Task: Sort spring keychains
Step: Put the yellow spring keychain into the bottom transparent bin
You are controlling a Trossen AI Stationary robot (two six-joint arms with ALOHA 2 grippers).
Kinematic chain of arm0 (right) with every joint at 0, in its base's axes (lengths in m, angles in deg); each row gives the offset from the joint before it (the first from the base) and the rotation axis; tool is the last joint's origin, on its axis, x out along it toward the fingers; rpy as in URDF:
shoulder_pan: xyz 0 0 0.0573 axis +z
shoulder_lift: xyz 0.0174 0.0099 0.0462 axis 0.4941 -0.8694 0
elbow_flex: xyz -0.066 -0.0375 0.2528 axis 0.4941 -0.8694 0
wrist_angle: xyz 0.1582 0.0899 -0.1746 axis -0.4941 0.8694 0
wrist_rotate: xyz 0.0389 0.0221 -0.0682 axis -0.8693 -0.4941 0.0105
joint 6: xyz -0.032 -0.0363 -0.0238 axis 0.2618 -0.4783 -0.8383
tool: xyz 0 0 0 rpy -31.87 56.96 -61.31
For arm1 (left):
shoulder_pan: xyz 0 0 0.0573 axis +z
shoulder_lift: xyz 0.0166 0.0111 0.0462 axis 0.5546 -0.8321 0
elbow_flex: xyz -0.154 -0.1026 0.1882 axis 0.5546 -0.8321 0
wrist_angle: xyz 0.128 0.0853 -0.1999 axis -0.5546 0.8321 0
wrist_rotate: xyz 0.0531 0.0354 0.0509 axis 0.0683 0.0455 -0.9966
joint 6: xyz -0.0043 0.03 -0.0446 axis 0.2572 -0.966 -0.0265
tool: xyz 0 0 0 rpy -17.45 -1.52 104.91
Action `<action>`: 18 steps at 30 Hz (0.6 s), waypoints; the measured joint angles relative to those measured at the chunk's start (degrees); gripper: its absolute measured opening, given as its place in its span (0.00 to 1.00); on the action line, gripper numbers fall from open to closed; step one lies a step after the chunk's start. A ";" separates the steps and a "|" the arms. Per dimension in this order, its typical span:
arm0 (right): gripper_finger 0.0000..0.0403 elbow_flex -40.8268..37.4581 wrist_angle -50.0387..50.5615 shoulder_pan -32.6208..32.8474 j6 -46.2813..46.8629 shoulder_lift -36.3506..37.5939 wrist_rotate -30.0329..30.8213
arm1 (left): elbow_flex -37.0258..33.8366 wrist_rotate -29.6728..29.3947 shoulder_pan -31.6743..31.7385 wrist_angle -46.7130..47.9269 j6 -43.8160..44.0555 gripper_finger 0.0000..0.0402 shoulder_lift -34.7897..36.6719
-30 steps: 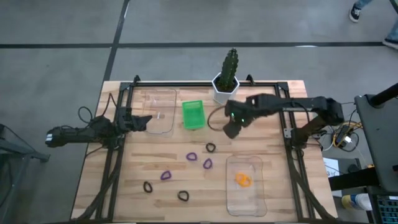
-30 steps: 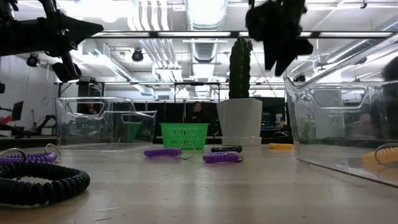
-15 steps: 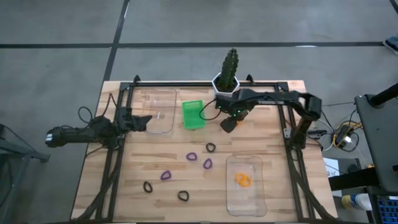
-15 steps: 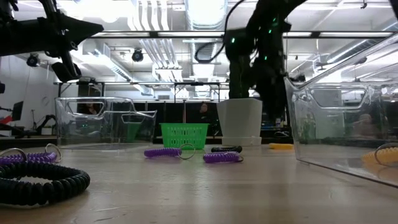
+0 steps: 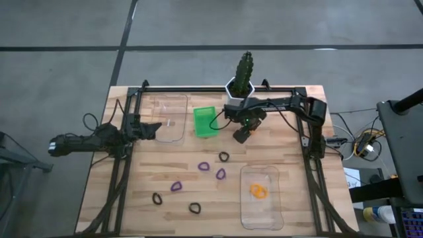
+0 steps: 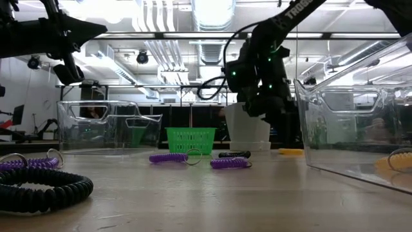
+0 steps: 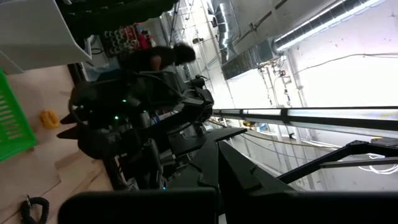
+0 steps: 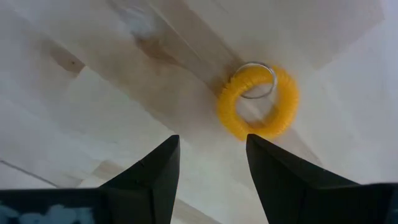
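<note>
A yellow spring keychain (image 8: pixel 258 102) with a metal ring lies flat on the wood just beyond my right gripper (image 8: pixel 211 168), which is open and points down at it without touching. In the high view that gripper (image 5: pixel 242 137) hovers between the green bin (image 5: pixel 205 121) and the table's right rail. Purple keychains (image 5: pixel 203 166) (image 5: pixel 220 174) (image 5: pixel 176 186) and black ones (image 5: pixel 224 157) (image 5: pixel 156 198) (image 5: pixel 193 208) lie loose on the table. Another yellow one (image 5: pixel 258 192) lies in the near clear tray (image 5: pixel 245 213). My left gripper (image 5: pixel 156 130) waits, shut, beside the far clear tray (image 5: pixel 169 104).
A white pot with a cactus (image 5: pixel 241 84) stands at the far edge, right behind my right gripper. The green bin sits to that gripper's left. Black frame rails (image 5: pixel 305 142) run along both table sides. Bare wood lies between the loose keychains and the near tray.
My right gripper has come down from high above the table to just over the wood near the cactus pot, while the arm has stretched out low along the far side. The left arm and the keychains have kept still.
</note>
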 joint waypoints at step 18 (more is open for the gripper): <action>0.32 0.07 -2.01 -2.17 -4.23 -3.79 -4.87 | 0.00 -0.01 0.00 -0.24 -0.02 0.00 0.02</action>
